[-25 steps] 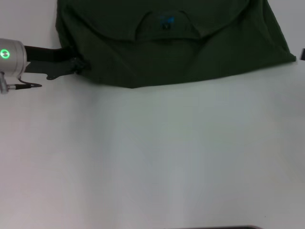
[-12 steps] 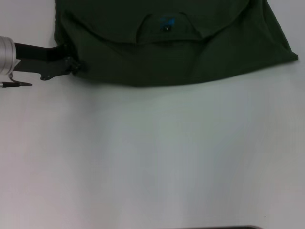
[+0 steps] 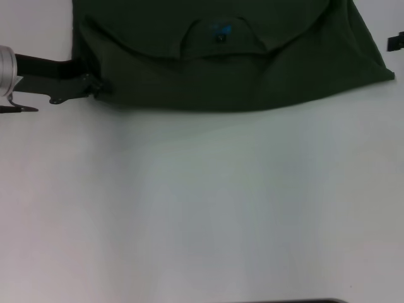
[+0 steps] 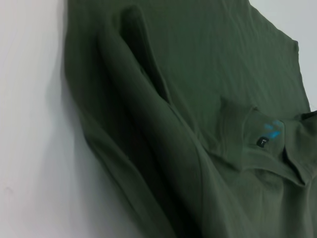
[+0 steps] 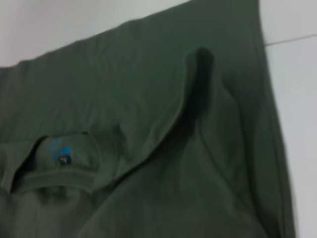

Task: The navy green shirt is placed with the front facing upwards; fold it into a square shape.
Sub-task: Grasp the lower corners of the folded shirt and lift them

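The navy green shirt (image 3: pixel 227 63) lies at the far edge of my white table (image 3: pixel 202 208), its near hem running across the head view and its collar with the teal label (image 3: pixel 221 29) facing up. My left gripper (image 3: pixel 95 87) sits at the shirt's left corner, fingertips touching the cloth edge; they are clamped on it. The left wrist view shows a raised fold (image 4: pixel 148 114) of fabric running beside the collar (image 4: pixel 267 139). Of my right gripper (image 3: pixel 396 42) I see only a dark sliver at the right border, just beyond the shirt's right edge; its fingers are not visible.
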Motion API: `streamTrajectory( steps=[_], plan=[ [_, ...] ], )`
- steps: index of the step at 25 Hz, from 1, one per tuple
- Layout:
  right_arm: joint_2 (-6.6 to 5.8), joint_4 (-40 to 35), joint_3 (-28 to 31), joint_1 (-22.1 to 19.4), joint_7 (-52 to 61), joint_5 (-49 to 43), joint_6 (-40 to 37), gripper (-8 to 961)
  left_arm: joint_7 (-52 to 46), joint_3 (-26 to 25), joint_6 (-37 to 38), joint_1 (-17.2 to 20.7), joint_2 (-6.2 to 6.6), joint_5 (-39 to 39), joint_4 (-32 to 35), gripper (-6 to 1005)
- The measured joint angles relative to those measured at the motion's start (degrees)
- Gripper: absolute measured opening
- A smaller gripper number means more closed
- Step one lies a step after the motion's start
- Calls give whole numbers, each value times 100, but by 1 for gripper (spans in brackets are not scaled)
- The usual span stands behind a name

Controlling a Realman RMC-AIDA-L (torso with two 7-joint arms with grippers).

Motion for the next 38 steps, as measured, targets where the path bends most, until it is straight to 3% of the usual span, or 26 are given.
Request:
streamTrajectory(
  steps=[7,19,38],
  plan=[
    [169,265,-234,153,254,-627,597,654,1,5,-6,-40,-1,6,-2,19],
    [350,304,-307,133,205,-735,1200,654,0,-16,-20,-45,-46,6,-1,20],
    [535,720,-335,251,116,-714,1833,655,17,-17,-38,-33,-53,0,-1,20]
  ],
)
